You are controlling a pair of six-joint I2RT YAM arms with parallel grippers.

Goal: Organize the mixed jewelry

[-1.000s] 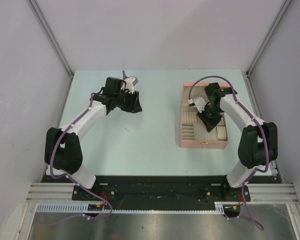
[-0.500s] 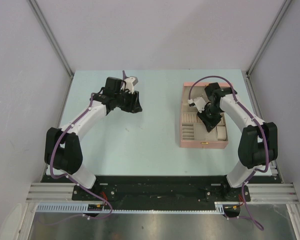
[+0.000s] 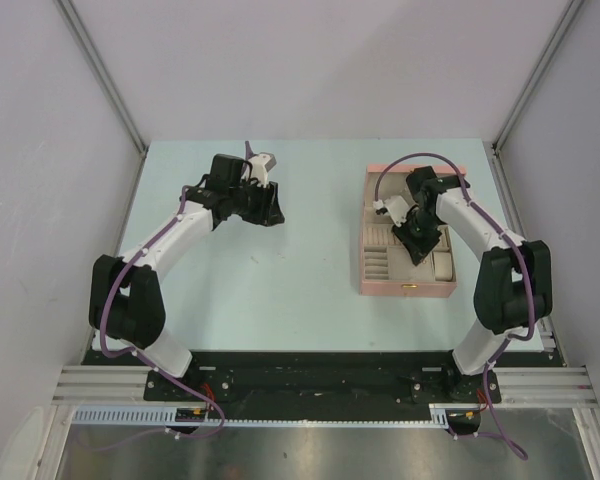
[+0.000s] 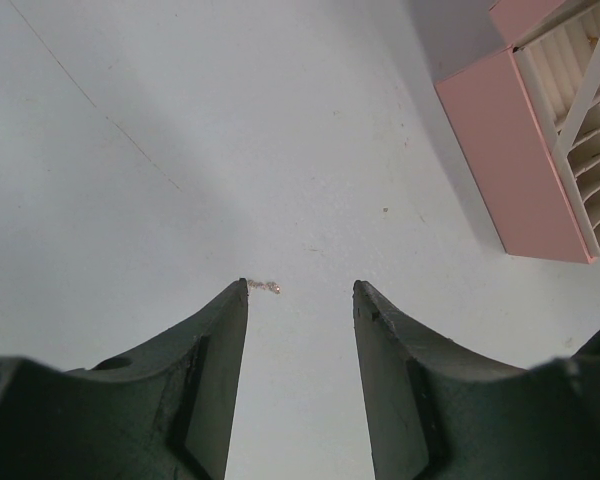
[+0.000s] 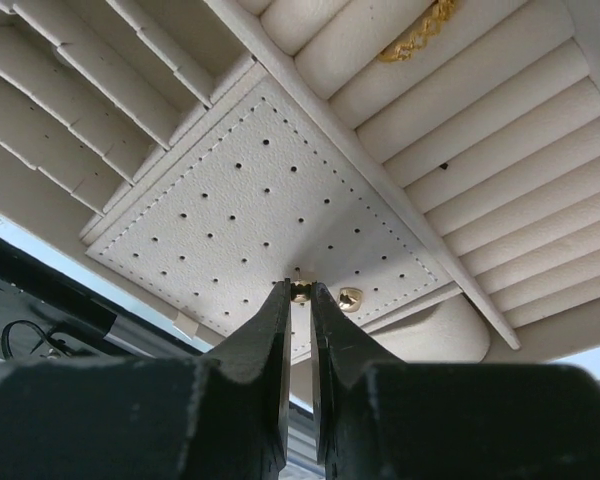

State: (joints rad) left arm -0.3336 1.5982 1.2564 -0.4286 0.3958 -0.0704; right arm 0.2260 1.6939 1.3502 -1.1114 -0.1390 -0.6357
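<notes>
**Asker:** So, what is your right pincer [image 5: 300,290] doing?

**Me:** I am pressing its two tips together on a gold stud [image 5: 300,293], right at the surface of the dotted pad [image 5: 250,190] inside the pink box [image 3: 405,289]. The tips are standing almost closed, with only the little ball showing between them.

**Asker:** Is anything else lying in there?

**Me:** A second stud [image 5: 351,297] is sitting on the same pad, just beside the one I am pinching and close to the pad's edge. A gold chain [image 5: 420,33] is lying across the padded rolls [image 5: 500,170] next to the pad. The narrow slots [image 5: 90,80] on the pad's other side are showing only their cream walls to me.

**Asker:** And where is the box standing?

**Me:** It is sitting open along the right edge of the table [image 3: 310,200], nearer the far right corner than the near one.

**Asker:** What about your left pincer [image 4: 300,290]?

**Me:** I am holding it partly open and gripping nothing, over the far left part of the table, well apart from the box. A tiny pink-gold piece [image 4: 265,287] is lying on the bare table well below the fingers. Neither tip is touching it. A corner of the box is showing at the upper right of that wrist view.
</notes>
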